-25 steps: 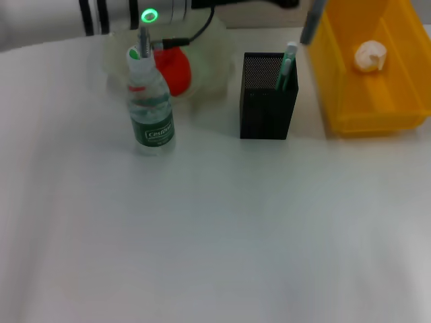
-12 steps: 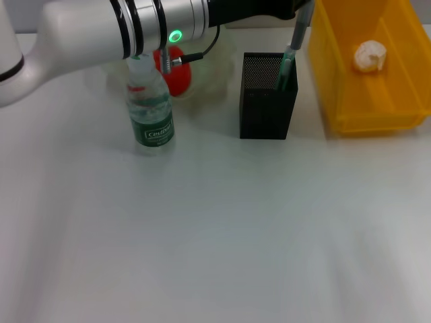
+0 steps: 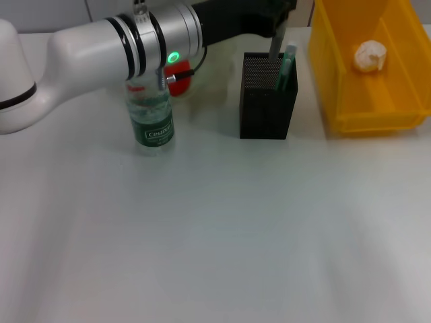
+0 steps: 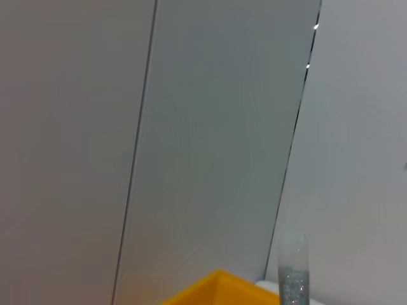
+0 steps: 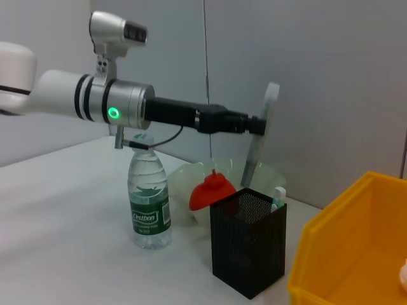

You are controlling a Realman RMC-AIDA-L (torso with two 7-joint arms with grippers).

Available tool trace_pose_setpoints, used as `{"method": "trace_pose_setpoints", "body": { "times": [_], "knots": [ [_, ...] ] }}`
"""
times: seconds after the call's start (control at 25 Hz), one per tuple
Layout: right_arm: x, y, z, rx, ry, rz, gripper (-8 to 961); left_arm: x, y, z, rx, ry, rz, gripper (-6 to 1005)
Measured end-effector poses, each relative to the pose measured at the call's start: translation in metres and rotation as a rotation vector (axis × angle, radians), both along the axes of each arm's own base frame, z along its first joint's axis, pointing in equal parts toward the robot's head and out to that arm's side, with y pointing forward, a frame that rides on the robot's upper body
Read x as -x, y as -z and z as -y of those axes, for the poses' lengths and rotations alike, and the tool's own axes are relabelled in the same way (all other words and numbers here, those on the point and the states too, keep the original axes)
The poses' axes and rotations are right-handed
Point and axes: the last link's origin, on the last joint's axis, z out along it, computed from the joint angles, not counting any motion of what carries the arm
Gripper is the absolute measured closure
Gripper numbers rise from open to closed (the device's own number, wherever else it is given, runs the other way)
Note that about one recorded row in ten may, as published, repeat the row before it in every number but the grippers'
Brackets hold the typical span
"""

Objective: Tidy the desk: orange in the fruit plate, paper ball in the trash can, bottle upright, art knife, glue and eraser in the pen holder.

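My left gripper (image 3: pixel 278 12) reaches across the back of the table, shut on a slim grey stick (image 3: pixel 275 42); I cannot tell whether it is the art knife or the glue. The stick (image 5: pixel 257 152) hangs tilted, its lower end just above the open top of the black mesh pen holder (image 3: pixel 268 114). A green item (image 3: pixel 288 64) stands in the holder. The bottle (image 3: pixel 152 118) is upright under my left forearm. The orange (image 5: pixel 210 190) lies in the pale-green fruit plate (image 5: pixel 181 184). The paper ball (image 3: pixel 370 56) rests in the yellow trash can (image 3: pixel 350 108). The eraser is out of view.
The left forearm (image 3: pixel 121 44) crosses above the bottle's cap and the fruit plate. The trash can stands close to the right of the pen holder. A grey wall (image 5: pixel 305 76) rises behind the table.
The left arm swung in over the bottle, carrying the grey stick leftward from beside the trash can's edge to above the pen holder.
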Motion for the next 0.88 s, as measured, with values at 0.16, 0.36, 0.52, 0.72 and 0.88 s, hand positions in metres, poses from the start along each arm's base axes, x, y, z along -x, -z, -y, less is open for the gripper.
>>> {"method": "trace_pose_setpoints", "body": {
  "times": [0.16, 0.36, 0.52, 0.72, 0.88],
  "knots": [
    [0.0, -0.001, -0.001, 0.0, 0.0, 0.0, 578, 0.002, 0.005, 0.003, 0.006, 0.012, -0.023, 736],
    [0.002, -0.002, -0.003, 0.002, 0.0, 0.001, 578, 0.01, 0.014, 0.016, 0.014, 0.051, -0.073, 726],
    [0.003, -0.001, -0.004, 0.007, -0.005, -0.003, 578, 0.013, 0.015, 0.018, 0.001, 0.04, -0.086, 718],
    [0.004, 0.0, -0.006, 0.013, -0.013, -0.011, 577, 0.012, 0.014, 0.019, 0.0, 0.044, -0.081, 498],
    [0.003, 0.004, -0.006, 0.04, -0.03, -0.059, 577, 0.009, 0.007, 0.029, 0.037, 0.103, -0.036, 332]
  ]
}}
